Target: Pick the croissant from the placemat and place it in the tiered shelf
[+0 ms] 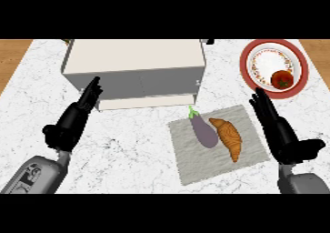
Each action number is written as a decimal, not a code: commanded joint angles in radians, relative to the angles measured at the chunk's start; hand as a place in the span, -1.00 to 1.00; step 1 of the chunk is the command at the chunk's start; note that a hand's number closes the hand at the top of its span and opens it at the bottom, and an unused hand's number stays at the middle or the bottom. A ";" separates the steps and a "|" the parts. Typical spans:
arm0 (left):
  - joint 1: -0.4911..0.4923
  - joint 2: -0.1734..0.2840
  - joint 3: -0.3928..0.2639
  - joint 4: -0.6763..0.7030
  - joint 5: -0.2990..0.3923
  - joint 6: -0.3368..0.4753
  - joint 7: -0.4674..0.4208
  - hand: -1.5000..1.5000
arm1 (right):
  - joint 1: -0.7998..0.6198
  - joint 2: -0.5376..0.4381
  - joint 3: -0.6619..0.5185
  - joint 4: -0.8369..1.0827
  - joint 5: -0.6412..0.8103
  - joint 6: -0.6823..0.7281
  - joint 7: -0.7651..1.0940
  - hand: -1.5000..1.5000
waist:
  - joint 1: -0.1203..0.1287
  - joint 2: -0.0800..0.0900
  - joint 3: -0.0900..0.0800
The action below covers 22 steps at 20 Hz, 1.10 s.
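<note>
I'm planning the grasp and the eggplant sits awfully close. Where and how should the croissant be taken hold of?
Grip the croissant across its thick middle, probably from above and from its right side, with the right hand, which is open beside the placemat. The croissant lies flat and lengthwise. The eggplant lies right along its left flank, while its right side is free, leaving room for fingers.

Honestly nothing readable here, no words, labels, brands or numbers anywhere. The only thing close is some dark markings on the left forearm (32, 175) down at the lower left, but they're way too blurry to make out as letters or digits.
</note>
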 commanded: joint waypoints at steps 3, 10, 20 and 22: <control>0.102 0.000 -0.027 0.025 -0.034 0.028 0.029 0.00 | 0.043 -0.160 -0.086 -0.044 0.176 -0.162 0.056 -1.00 | 0.010 0.007 -0.002; 0.216 0.044 -0.008 0.026 0.022 -0.008 0.101 0.00 | 0.099 -0.234 -0.226 0.028 0.320 -0.401 0.184 1.00 | 0.017 0.011 0.000; 0.207 -0.013 0.006 0.091 -0.037 -0.020 0.071 0.00 | 0.107 -0.253 -0.032 -0.190 0.341 -0.130 0.179 -1.00 | 0.025 0.010 -0.001; 0.167 -0.007 0.028 0.112 -0.011 -0.043 0.112 0.00 | 0.100 -0.267 0.033 -0.350 0.383 -0.120 0.377 -1.00 | 0.019 0.009 -0.002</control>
